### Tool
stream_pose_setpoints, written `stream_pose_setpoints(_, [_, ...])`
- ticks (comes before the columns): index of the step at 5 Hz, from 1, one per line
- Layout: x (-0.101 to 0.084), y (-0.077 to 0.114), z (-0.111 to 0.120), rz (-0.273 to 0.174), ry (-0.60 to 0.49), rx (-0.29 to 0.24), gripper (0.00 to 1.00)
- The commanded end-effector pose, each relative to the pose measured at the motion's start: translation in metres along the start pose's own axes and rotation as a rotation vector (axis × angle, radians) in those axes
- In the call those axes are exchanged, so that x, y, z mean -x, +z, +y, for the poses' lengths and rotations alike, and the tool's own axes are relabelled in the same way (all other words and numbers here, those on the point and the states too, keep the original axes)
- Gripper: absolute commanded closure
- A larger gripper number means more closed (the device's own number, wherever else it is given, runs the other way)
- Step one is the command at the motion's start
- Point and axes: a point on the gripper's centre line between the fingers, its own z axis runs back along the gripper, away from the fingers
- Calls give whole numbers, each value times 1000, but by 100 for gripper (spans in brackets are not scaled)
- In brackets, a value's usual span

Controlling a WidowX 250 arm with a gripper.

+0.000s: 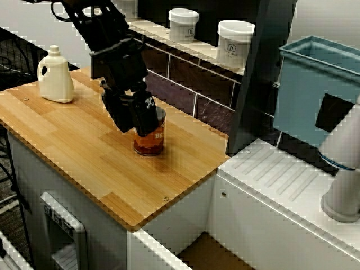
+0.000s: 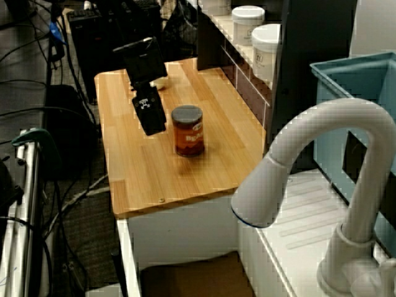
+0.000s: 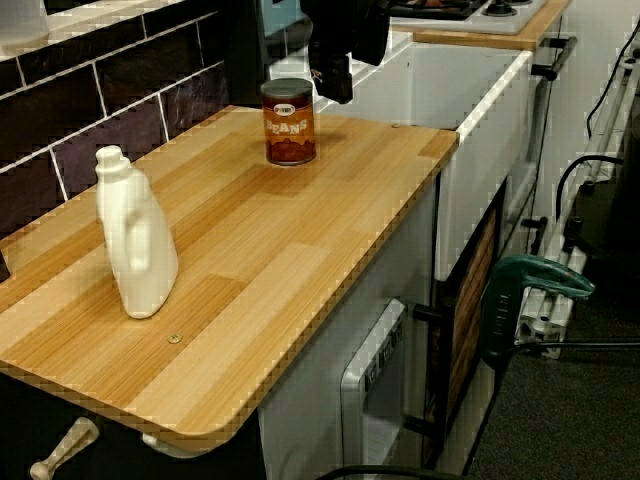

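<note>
Wooden worktop [image 1: 67, 140] in a kitchen mock-up, dark tiles behind it. In the view from the sink side the bean can [image 2: 187, 133] stands upright about mid-frame. The fingers [image 2: 151, 120] hang just left of it, close but not touching as far as I can see. Can't tell how wide they're set, they're too dark. I'd square up on the can's middle and go slow, since a tall can tips easily. The white jug [image 3: 135, 250] sits well apart, at the left of the view along the worktop.

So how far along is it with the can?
Done: gripper sits level beside the can, which stands upright on the counter. In hand: nothing; the view from the tap shows a gap between them. Left: the grip itself; jaws unclear.
</note>
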Motion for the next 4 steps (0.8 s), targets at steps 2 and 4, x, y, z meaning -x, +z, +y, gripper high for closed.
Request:
stream_pose_setpoints(2, [-28,-17,-60,-45,-104,-9,0])
stream_pose_setpoints(4, [-44,-45,-72,-27,-108,-33,0])
